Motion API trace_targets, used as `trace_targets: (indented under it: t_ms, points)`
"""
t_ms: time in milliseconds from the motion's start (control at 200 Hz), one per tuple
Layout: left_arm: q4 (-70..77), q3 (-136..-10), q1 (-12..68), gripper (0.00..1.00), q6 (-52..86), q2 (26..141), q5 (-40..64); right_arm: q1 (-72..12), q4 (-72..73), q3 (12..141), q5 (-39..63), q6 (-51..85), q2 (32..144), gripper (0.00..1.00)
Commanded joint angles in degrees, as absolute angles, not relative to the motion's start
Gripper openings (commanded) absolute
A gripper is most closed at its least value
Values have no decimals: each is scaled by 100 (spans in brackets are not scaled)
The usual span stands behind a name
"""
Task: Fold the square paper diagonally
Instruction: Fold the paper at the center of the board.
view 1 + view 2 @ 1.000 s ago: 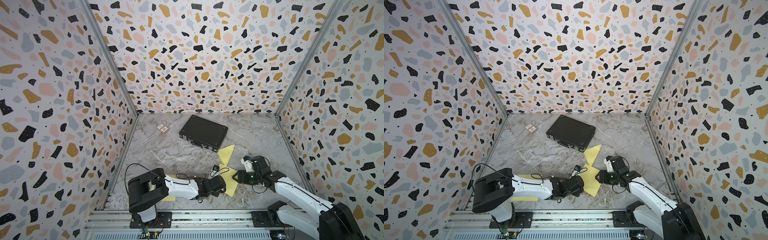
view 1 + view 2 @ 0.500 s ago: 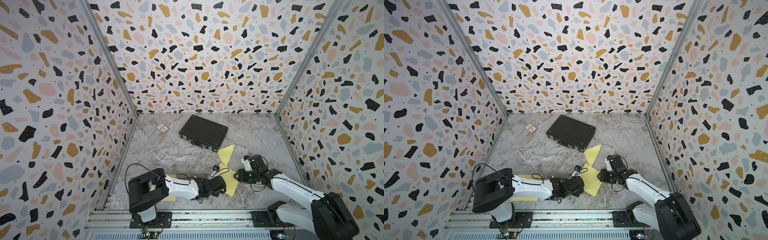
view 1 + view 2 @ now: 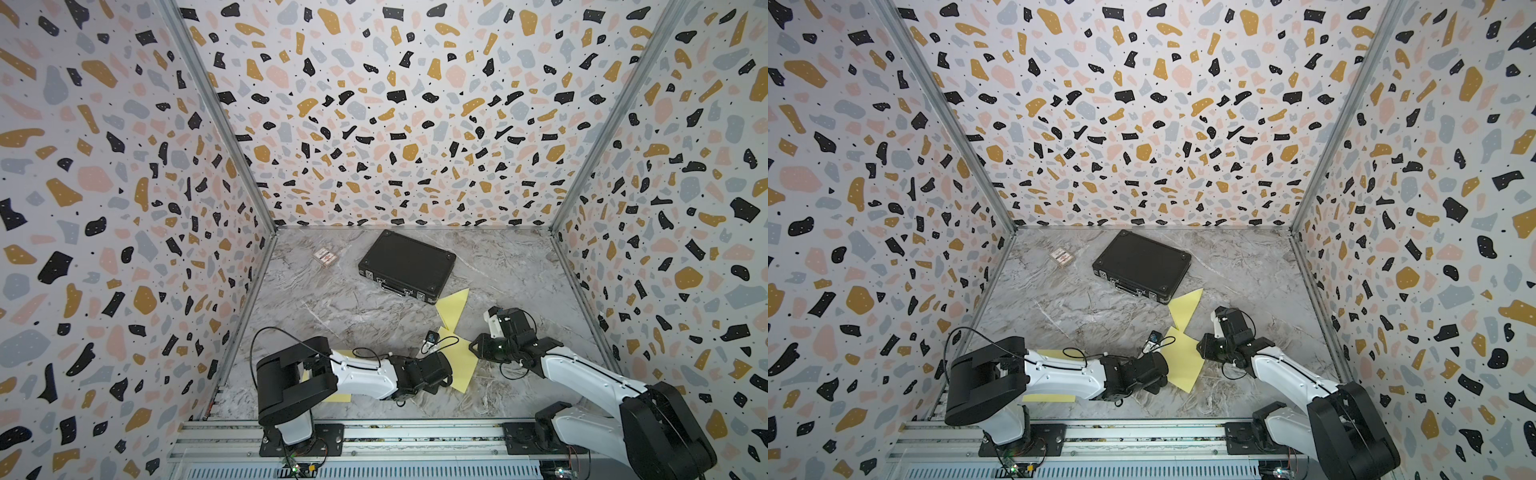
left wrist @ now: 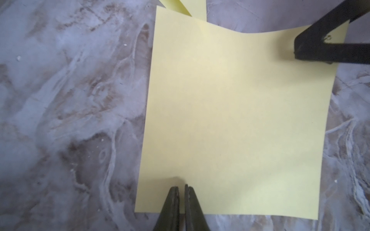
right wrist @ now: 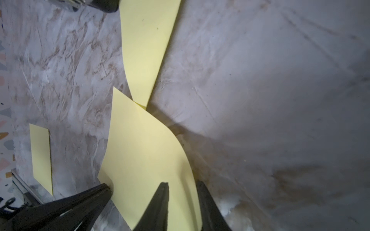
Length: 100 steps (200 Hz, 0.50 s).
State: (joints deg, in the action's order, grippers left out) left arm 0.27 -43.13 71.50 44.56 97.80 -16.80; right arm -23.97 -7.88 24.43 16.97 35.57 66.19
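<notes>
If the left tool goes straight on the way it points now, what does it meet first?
The square paper itself: the shut left tool sits at its near edge. Past it, likely the other yellow sheet; the right tool stands off to the side.

I'm looking at a marble-patterned desk [image 3: 332, 307] with a black case [image 3: 407, 264] lying toward its back. A small packet [image 3: 325, 256] lies left of the case. A folded yellow triangle [image 3: 454, 309] touches the case's near corner. Nearer than the case lies the square paper [image 3: 463, 365], one edge curling up. Another yellow sheet [image 3: 336, 397] lies nearer still, to the left.
</notes>
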Motion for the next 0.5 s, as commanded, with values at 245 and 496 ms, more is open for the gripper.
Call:
trace_targets:
  t_ms: [245, 496]
  points:
    - [-1145, -3828, 7269, 16, 4560, 9565, -177, -2372, -1424, 2507, 1555, 3565, 6091, 0]
    - [87, -3291, 6803, 15, 4788, 8552, 321, -2373, -2082, 2266, 1224, 3904, 5404, 0]
